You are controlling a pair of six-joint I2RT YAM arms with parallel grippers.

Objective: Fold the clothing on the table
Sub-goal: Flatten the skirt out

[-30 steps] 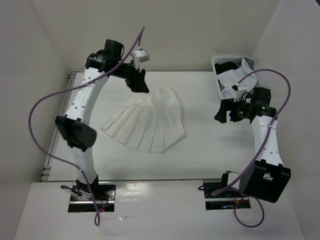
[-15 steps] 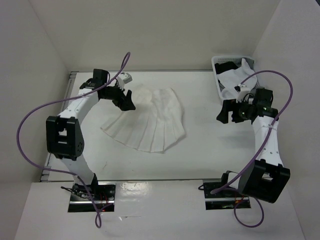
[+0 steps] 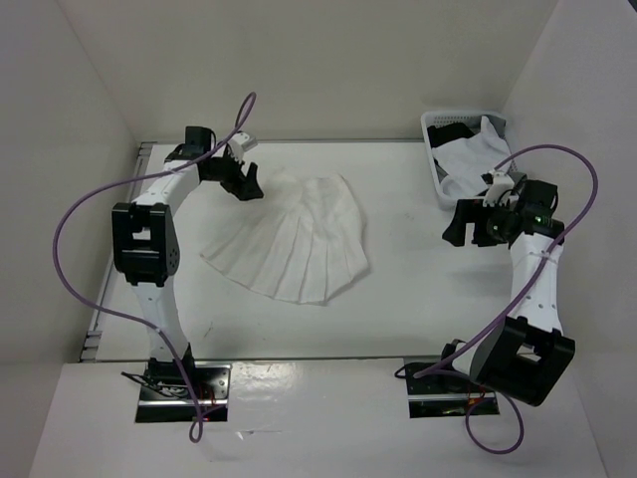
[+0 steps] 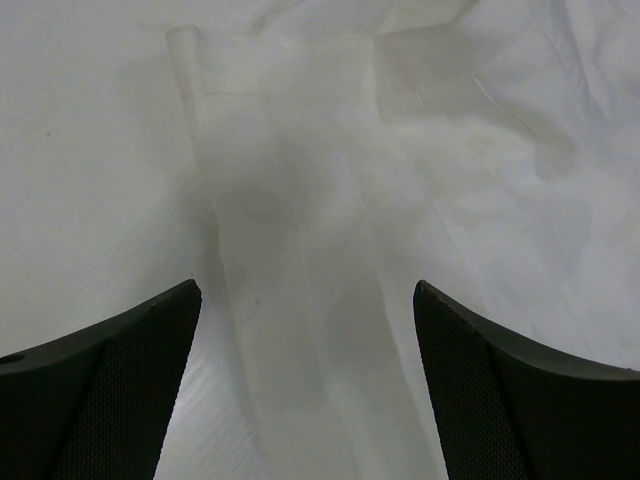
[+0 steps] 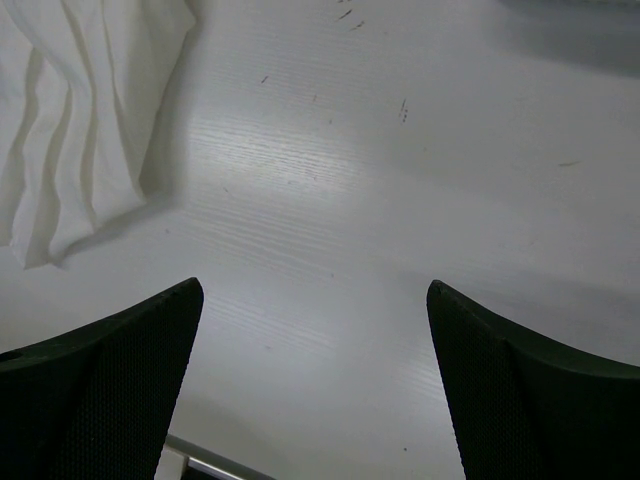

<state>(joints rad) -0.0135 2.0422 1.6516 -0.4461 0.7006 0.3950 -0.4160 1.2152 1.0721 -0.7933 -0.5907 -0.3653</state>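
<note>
While its jaws stand wide apart with nothing between them, the left gripper (image 4: 305, 300) hovers over one end of the white pleated skirt (image 4: 330, 200), with thin fabric directly beneath and ahead of its fingertips. The right gripper (image 5: 310, 300), likewise spread and empty, hangs above the bare white table (image 3: 408, 289). The skirt's edge lies ahead to its left, and a white slotted basket (image 3: 431, 149) sits close beside it.

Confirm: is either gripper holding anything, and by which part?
Nothing is held. The left gripper is open above the skirt at its narrow end, not pinching it; the right gripper is open over the table.
</note>
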